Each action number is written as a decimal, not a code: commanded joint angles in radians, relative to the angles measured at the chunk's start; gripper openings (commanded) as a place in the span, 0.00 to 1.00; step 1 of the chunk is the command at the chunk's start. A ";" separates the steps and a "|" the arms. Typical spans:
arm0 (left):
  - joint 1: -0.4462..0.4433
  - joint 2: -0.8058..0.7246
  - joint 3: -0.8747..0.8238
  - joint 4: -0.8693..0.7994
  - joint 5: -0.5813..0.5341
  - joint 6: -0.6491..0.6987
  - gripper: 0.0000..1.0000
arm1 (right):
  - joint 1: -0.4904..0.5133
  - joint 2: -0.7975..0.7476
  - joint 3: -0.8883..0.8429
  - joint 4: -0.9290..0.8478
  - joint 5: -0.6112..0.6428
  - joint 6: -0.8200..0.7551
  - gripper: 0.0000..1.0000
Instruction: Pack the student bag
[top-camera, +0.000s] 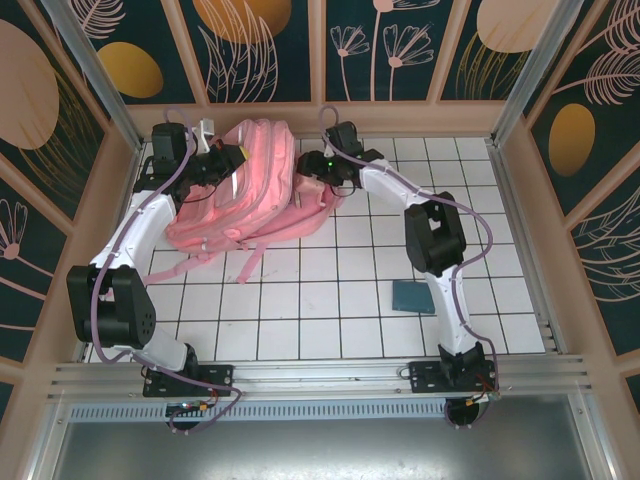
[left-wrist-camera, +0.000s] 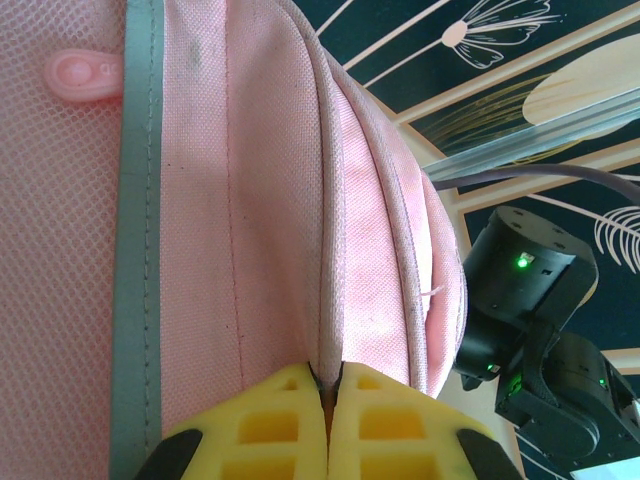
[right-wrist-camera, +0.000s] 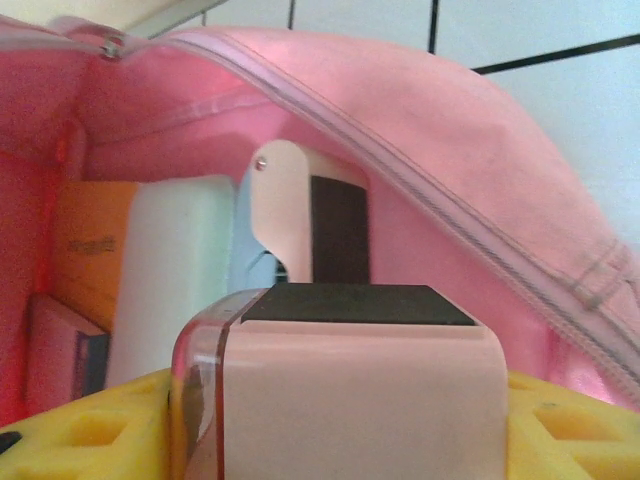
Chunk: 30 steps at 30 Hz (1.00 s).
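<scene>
The student bag (top-camera: 255, 190), a large pink backpack, lies at the far left of the tiled table with its straps trailing toward the near side. My left gripper (top-camera: 232, 165) (left-wrist-camera: 327, 385) is shut on a piped seam of the student bag (left-wrist-camera: 250, 200), and the yellow fingers (left-wrist-camera: 270, 415) pinch the fabric edge. My right gripper (top-camera: 318, 180) (right-wrist-camera: 340, 400) sits in the bag's open mouth (right-wrist-camera: 420, 130), shut on a pale pink box (right-wrist-camera: 350, 390) with a black top face. Inside stand an orange book (right-wrist-camera: 95, 250), a white item (right-wrist-camera: 175, 260) and a pale pink and black piece (right-wrist-camera: 310, 225).
A teal flat square (top-camera: 412, 297) lies on the tiles beside the right arm's elbow. Wooden walls with aluminium posts ring the table. The right arm's black wrist (left-wrist-camera: 530, 290) hangs close beside the bag in the left wrist view.
</scene>
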 joint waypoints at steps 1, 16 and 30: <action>-0.004 -0.031 0.027 0.067 0.055 0.011 0.00 | 0.011 0.000 -0.014 -0.057 0.075 -0.072 0.59; -0.003 -0.049 0.026 0.050 0.049 0.021 0.00 | 0.071 0.136 0.229 -0.276 0.221 -0.190 0.98; -0.003 -0.059 0.010 0.051 0.049 0.022 0.00 | 0.044 -0.066 0.145 -0.218 0.177 -0.199 0.98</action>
